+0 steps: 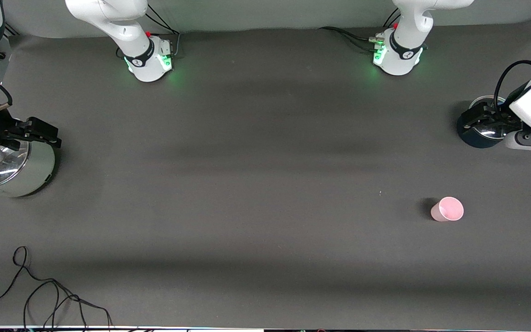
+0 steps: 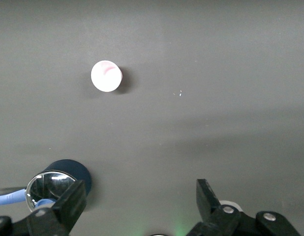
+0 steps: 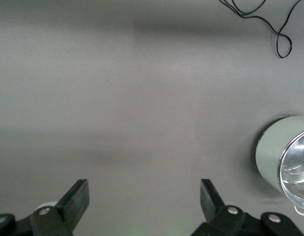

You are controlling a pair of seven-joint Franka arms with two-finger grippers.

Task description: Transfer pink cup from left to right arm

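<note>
The pink cup (image 1: 447,209) stands upright and alone on the dark table, toward the left arm's end. It also shows in the left wrist view (image 2: 106,75). My left gripper (image 1: 480,121) hangs open and empty over a dark blue saucepan (image 1: 477,133), well apart from the pink cup; its jaws stand wide apart in the left wrist view (image 2: 140,196). My right gripper (image 1: 44,132) is open and empty over the pale green pot (image 1: 21,173) at the right arm's end; its jaws are wide apart in the right wrist view (image 3: 140,194).
The dark blue saucepan, with a shiny glass lid, shows in the left wrist view (image 2: 58,179); the pink cup is nearer to the front camera than it. The pale green pot shows in the right wrist view (image 3: 285,160). A loose black cable (image 1: 49,295) lies near the front edge.
</note>
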